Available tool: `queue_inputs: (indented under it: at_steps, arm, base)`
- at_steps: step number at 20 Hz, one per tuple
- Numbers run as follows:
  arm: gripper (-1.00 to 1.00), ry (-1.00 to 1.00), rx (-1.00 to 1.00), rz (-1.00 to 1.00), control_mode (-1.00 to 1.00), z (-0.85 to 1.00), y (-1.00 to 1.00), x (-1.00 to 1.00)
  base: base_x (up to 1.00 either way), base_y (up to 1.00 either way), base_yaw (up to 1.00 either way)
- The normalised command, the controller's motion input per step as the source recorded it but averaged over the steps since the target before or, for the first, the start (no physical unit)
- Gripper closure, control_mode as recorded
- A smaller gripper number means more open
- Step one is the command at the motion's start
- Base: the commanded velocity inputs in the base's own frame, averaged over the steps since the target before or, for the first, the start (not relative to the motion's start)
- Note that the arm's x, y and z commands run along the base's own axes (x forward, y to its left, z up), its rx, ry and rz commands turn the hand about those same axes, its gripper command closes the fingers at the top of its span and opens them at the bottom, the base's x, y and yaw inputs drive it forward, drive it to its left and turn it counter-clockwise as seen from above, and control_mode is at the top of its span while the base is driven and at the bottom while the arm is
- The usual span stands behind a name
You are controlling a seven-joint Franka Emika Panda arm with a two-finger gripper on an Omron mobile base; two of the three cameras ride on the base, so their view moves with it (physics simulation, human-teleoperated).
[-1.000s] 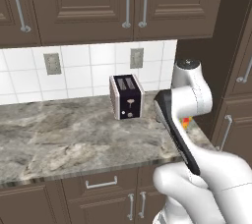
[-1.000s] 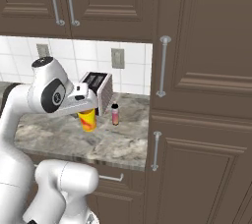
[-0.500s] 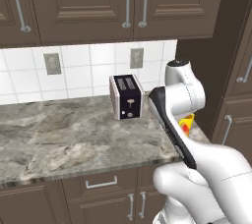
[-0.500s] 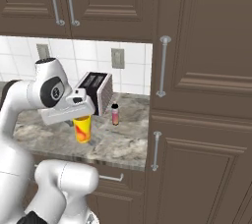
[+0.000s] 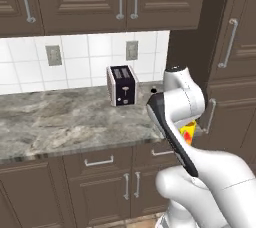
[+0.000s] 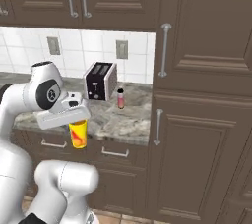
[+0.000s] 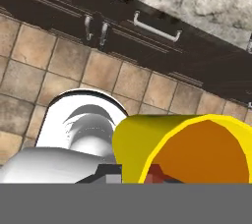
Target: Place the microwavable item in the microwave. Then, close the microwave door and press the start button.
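Observation:
The small yellow cup (image 6: 78,133) with a red-orange mark hangs upright in my gripper (image 6: 77,123), which is shut on its upper part. It hovers in front of the counter's front edge (image 6: 123,134), level with the drawer fronts. From the left base view a strip of the cup (image 5: 188,132) peeks out behind my forearm. The hand view looks down past the cup's yellow rim and orange inside (image 7: 197,152) at the floor. The microwave and its door are out of view.
A black toaster (image 5: 122,86) (image 6: 101,80) stands at the back of the marble counter (image 5: 60,119), with a slim pink bottle (image 6: 120,98) to its right. Tall brown cabinets (image 6: 206,95) rise at the right. Drawer handles (image 7: 154,27) and floor tiles (image 7: 59,61) lie below the hand.
The cup has come back and down from above the counter to in front of its edge. The whole scene has shifted a little, so the camera moved too.

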Motion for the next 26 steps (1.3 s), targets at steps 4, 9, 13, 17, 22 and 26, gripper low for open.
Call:
queue_inputs:
  at_steps: [4,9,13,17,22,26]
  arm:
    - [1.00,0.00,0.00,0.00,1.00,0.00,0.00,0.00]
    - [1.00,0.00,0.00,0.00,1.00,0.00,0.00,0.00]
    - [1.00,0.00,0.00,0.00,1.00,0.00,0.00,0.00]
    - [1.00,0.00,0.00,0.00,1.00,0.00,0.00,0.00]
    - [1.00,0.00,0.00,0.00,1.00,0.00,0.00,0.00]
    - [1.00,0.00,0.00,0.00,1.00,0.00,0.00,0.00]
  base:
    - [-1.00,-0.07,-0.18]
    - [-0.82,-0.56,-0.25]
    - [-0.17,-0.98,-0.18]
    - [0.00,-1.00,-0.08]
    - [-0.05,-1.00,0.00]
    - [-0.68,-1.00,0.00]
